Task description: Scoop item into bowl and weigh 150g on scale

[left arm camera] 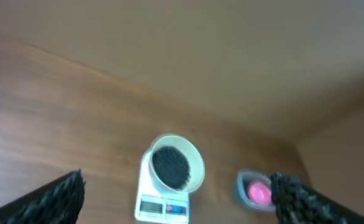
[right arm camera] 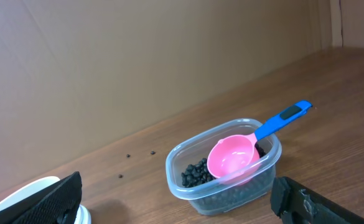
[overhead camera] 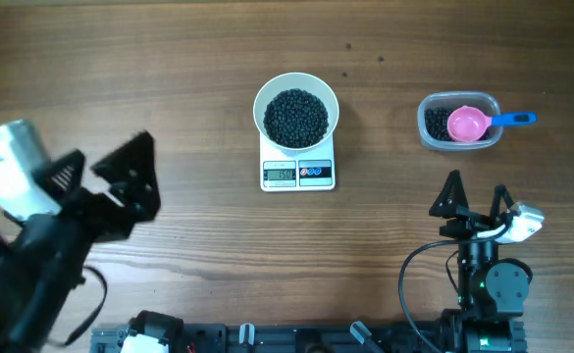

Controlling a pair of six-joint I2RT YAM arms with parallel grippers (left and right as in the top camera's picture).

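Observation:
The white bowl stands on the white scale, and a heap of black beans fills it. The left wrist view takes in the same bowl and scale from a distance. My left gripper hovers open well left of the scale with nothing between its fingers. My right gripper stands open near the front edge, below the clear tub. In that tub lie more beans and a pink scoop with a blue handle.
Three stray beans lie on the wooden table behind the tub. A plain brown wall closes off the table's far side. The arm bases and cables run along the front edge.

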